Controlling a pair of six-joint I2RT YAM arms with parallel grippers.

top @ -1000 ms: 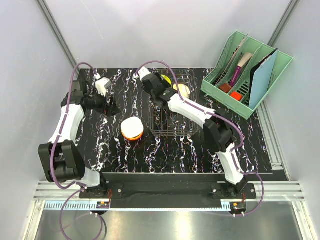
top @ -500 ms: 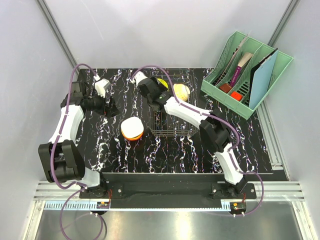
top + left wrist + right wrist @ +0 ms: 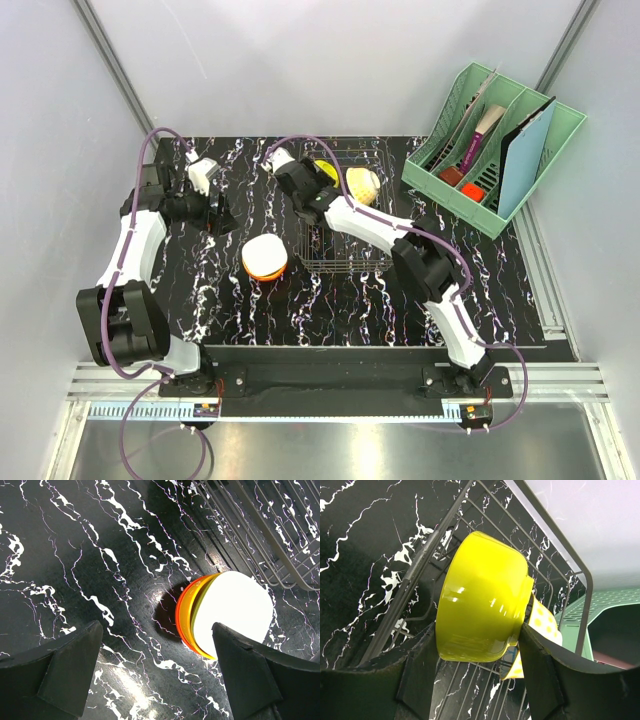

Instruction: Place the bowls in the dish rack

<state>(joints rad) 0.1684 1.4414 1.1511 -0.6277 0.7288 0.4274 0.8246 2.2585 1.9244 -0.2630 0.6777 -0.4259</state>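
A yellow bowl (image 3: 480, 605) is held on its side at the dark wire dish rack (image 3: 420, 565), next to a yellow polka-dot bowl (image 3: 542, 625). My right gripper (image 3: 477, 635) is closed on the yellow bowl. In the top view the right gripper (image 3: 303, 188) is at the left end of the rack (image 3: 345, 262), beside the polka-dot bowl (image 3: 363, 182). A stack of orange and white bowls (image 3: 265, 257) sits on the table left of the rack. My left gripper (image 3: 220, 212) is open and empty, above the table, with the stack (image 3: 225, 612) just ahead of it.
A mint-green file organiser (image 3: 490, 145) with books stands at the back right. The rack's near corner (image 3: 260, 530) lies beyond the stack in the left wrist view. The black marbled table (image 3: 200, 290) ends at grey walls on the left and at the back.
My right gripper has moved lower, and more of the yellow bowl shows. The left arm has shifted only slightly.
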